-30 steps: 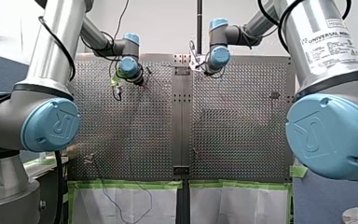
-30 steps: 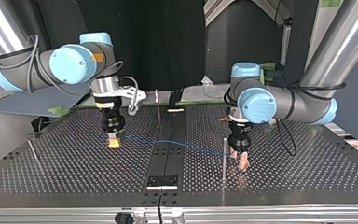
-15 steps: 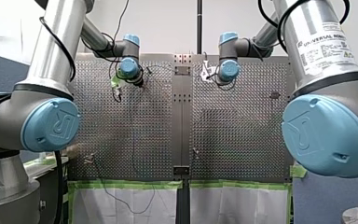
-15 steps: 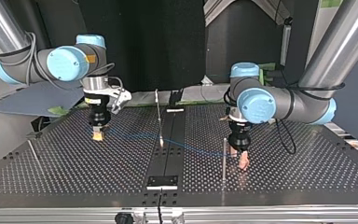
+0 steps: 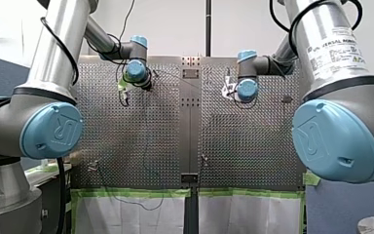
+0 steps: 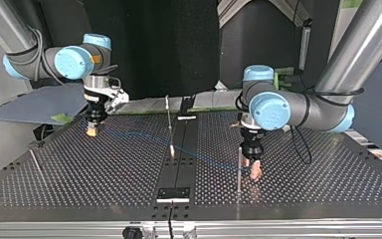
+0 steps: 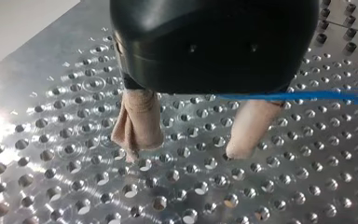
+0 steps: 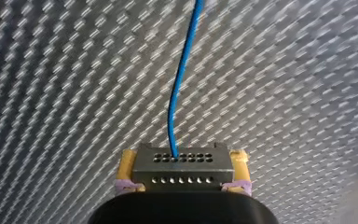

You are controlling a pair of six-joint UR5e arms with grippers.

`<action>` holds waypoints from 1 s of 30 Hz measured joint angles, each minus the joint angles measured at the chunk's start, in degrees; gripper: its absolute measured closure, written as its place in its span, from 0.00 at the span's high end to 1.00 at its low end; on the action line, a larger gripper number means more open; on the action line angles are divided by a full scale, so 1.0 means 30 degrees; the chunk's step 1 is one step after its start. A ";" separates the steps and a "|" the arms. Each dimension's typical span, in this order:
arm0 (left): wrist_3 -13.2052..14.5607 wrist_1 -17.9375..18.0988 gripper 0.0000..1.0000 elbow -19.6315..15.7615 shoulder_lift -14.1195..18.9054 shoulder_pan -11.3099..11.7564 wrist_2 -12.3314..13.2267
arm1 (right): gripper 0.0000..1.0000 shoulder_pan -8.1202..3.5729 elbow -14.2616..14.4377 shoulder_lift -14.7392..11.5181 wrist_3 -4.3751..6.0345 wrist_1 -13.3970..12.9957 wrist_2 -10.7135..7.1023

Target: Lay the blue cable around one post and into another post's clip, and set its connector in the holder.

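Blue cable point(image 8: 182, 84) ran out ahead of the connector point(image 8: 182, 168), which my right gripper point(image 6: 92, 131) had clamped between its yellow pads. From there it crossed the table point(image 6: 79, 184) to the post point(image 6: 238, 169) just beside my left gripper point(image 7: 187, 149). That gripper's beige fingers point(image 7: 140, 121) stood apart, holding nothing, with the cable passing by one of them. I judged the draw needed light, even tension, low over the holes, so the line seated against that post without yanking the connector. Both grippers pointed straight down, my right near the top view's far left.
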 joint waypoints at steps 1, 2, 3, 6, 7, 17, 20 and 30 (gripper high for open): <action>0.0001 0.0000 1.00 0.0000 -0.0001 -0.0030 -0.0006 | 0.01 -0.0026 0.0149 0.0129 -0.0036 -0.0148 0.0058; 0.0001 -0.0001 1.00 -0.0001 0.0001 -0.0050 -0.0008 | 0.01 -0.0080 0.0339 0.0299 -0.0065 -0.0342 0.0119; 0.0001 0.0000 1.00 -0.0001 0.0005 -0.0067 -0.0012 | 0.01 -0.0136 0.0487 0.0437 -0.0077 -0.0490 0.0170; 0.0002 0.0000 1.00 0.0000 0.0001 -0.0107 -0.0020 | 0.01 -0.0316 0.1021 0.0957 -0.0081 -0.1023 0.0330; 0.0007 0.0001 1.00 0.0000 -0.0001 -0.0114 -0.0025 | 0.01 -0.0355 0.1195 0.1129 -0.0082 -0.1194 0.0350; 0.0099 0.0063 1.00 0.0000 -0.0002 -0.0105 -0.0143 | 0.01 -0.0718 0.2994 0.2927 -0.0388 -0.2995 0.0338; 0.0136 0.0078 1.00 0.0000 -0.0002 -0.0098 -0.0158 | 0.01 -0.0845 0.3545 0.3477 -0.0509 -0.3545 0.0302; 0.0177 0.0087 1.00 0.0000 0.0000 -0.0118 -0.0166 | 0.01 -0.1488 0.5201 0.5136 -0.0407 -0.5205 0.0043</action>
